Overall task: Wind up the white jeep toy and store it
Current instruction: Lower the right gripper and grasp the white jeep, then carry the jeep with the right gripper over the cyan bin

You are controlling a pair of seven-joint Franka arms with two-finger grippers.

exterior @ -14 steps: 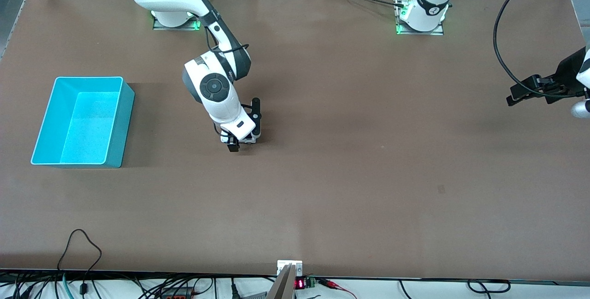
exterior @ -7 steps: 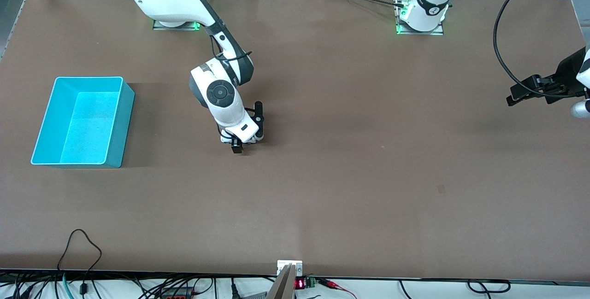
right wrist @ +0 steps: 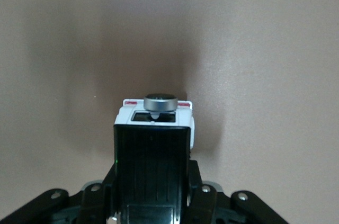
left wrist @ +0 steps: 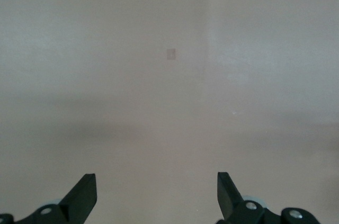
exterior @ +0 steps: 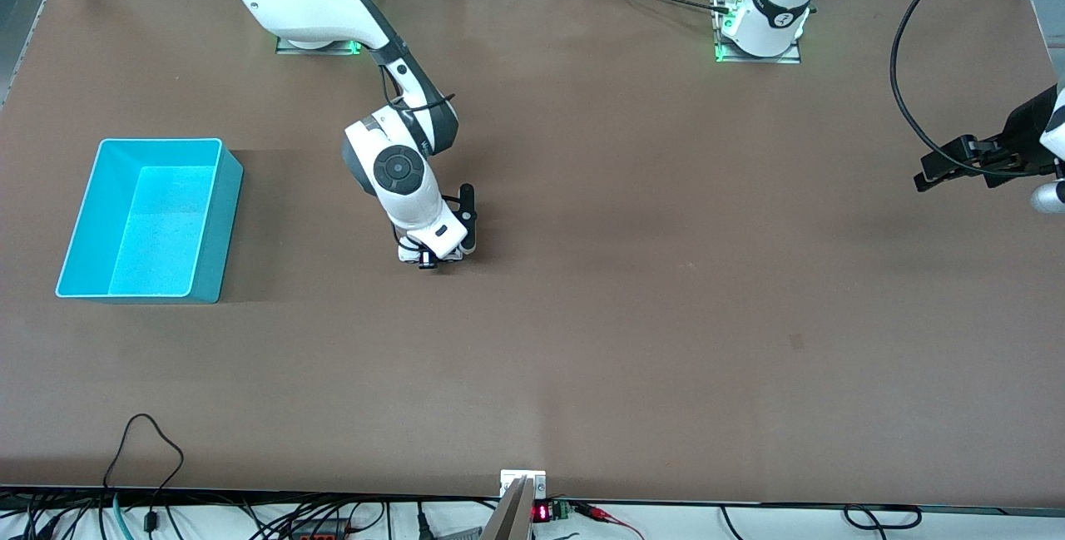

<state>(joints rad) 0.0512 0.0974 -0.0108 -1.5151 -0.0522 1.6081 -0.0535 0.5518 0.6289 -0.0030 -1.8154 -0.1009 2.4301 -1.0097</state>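
The right hand (right wrist: pixel 152 152) is gripping the tiny white plastic jeep toy (right wrist: pixel 155 119) by its flanks, likely light, rigid and slippery, while the left hand (left wrist: pixel 157 195) is waiting wide open and empty over the bare brown desk (exterior: pixel 666 315).

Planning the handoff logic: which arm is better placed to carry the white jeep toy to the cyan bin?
Right. The right gripper is shut on the white jeep toy at mid-table, toward the cyan bin. The left gripper waits open at the left arm's end of the table.
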